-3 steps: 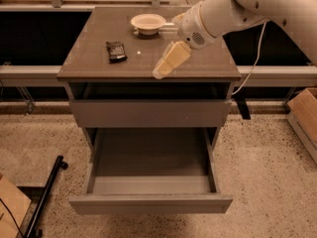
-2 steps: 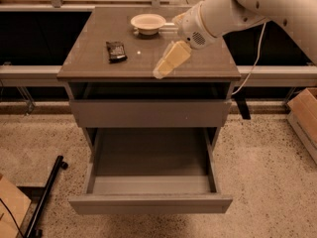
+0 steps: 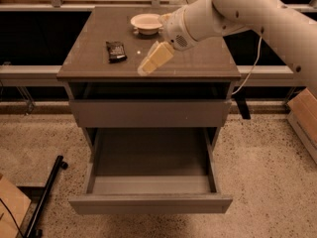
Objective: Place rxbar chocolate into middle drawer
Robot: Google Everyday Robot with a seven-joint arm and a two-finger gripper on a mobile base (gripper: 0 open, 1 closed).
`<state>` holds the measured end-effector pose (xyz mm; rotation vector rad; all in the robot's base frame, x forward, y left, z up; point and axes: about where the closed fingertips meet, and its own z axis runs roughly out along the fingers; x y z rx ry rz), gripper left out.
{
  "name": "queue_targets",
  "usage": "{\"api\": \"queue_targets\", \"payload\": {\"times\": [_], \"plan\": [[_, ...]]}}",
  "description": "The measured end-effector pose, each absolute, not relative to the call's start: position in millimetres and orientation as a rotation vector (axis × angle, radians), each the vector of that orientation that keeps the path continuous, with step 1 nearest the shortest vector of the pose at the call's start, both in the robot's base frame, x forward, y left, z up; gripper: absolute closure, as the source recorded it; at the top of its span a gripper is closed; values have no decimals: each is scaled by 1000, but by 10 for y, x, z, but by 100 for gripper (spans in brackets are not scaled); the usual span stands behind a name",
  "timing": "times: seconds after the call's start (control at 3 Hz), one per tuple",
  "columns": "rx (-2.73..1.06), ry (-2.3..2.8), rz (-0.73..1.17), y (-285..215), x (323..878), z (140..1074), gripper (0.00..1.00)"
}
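Observation:
The rxbar chocolate [image 3: 116,51], a small flat bar in a black wrapper, lies on the cabinet top [image 3: 89,63] left of centre. My gripper [image 3: 148,64] hangs well above the cabinet top near its front edge, a short way right of the bar and not touching it. It holds nothing that I can see. The middle drawer [image 3: 148,203] is pulled out below, and its long flat tray shows nothing inside.
A round cream-white bowl [image 3: 146,23] stands at the back of the cabinet top, behind my gripper. A drawer with a taller plain front panel [image 3: 148,113] is closed above the open one. A black bar [image 3: 47,195] lies on the floor at the left, and a cardboard box [image 3: 304,118] stands at the right.
My gripper and arm have moved left along the cabinet top, closer to the bar. The bar, bowl and drawers have not moved.

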<state>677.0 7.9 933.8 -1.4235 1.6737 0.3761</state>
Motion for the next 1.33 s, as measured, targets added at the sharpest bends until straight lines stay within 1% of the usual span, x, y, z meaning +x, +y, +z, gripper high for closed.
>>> {"api": "queue_targets", "payload": {"times": [0.33, 0.67, 1.0, 1.33], "plan": [[-1394, 1622, 412, 364, 7076, 9257, 0], [-1357, 1613, 457, 746, 7728, 8942, 0], [-1357, 1613, 457, 746, 7728, 8942, 0], [-1300, 1609, 465, 855, 7809, 8906, 0]]}}
